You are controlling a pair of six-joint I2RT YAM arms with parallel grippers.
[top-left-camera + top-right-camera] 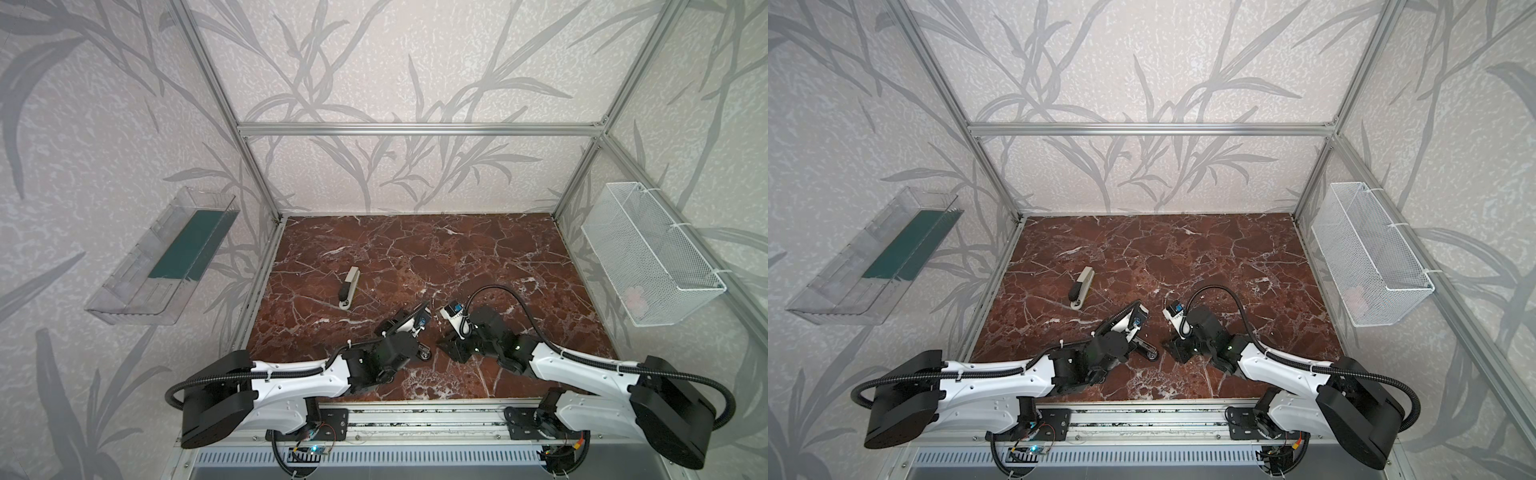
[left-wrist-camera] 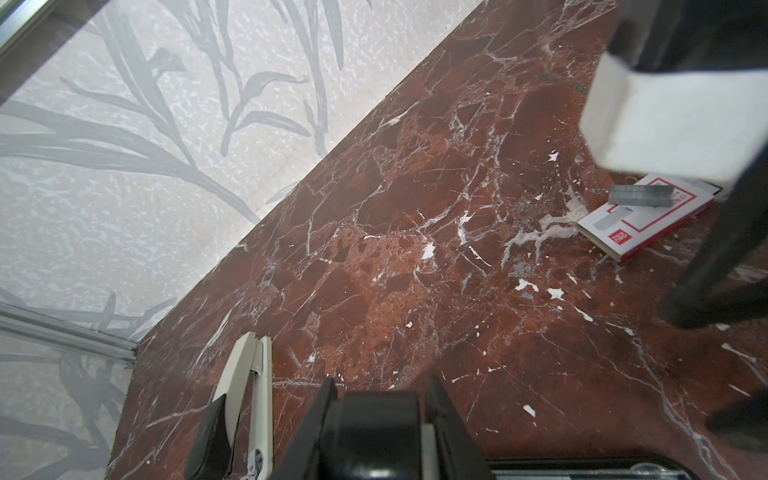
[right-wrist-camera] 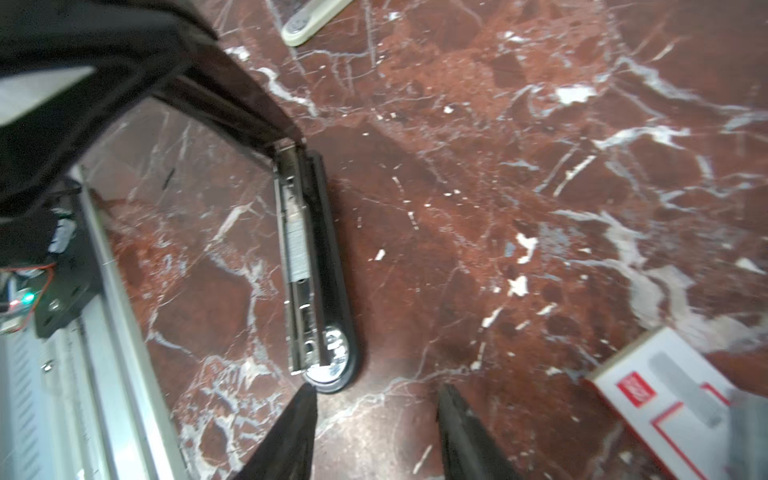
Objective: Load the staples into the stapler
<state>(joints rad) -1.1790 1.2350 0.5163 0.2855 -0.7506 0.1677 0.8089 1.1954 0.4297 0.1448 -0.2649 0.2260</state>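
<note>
Item: the stapler (image 3: pixel 328 266), black, lying open on the marble tabletop (image 3: pixel 540 187) near its front edge; silver rail (image 3: pixel 299 316) exposed.

Left gripper (image 2: pixel 380 392): clenched on the raised black cover (image 3: pixel 241 112) of the stapler.

Right gripper (image 3: pixel 376 390): released, nothing between its fingers; hovers just off the stapler's rounded end.

The staples (image 3: pixel 297 249): one strip lies in the rail, about midway along; a spare strip (image 2: pixel 642 195) rests on the white-and-red box (image 2: pixel 598 226), well apart.

Beige stapler (image 1: pixel 348 289): not ours.

Handling note, our judgement: we confirm the strip sits flat astride the rail; we lower the cover slowly with the left arm; we hold the right fingers clear of the closing path; a tilted strip would likely jam.
</note>
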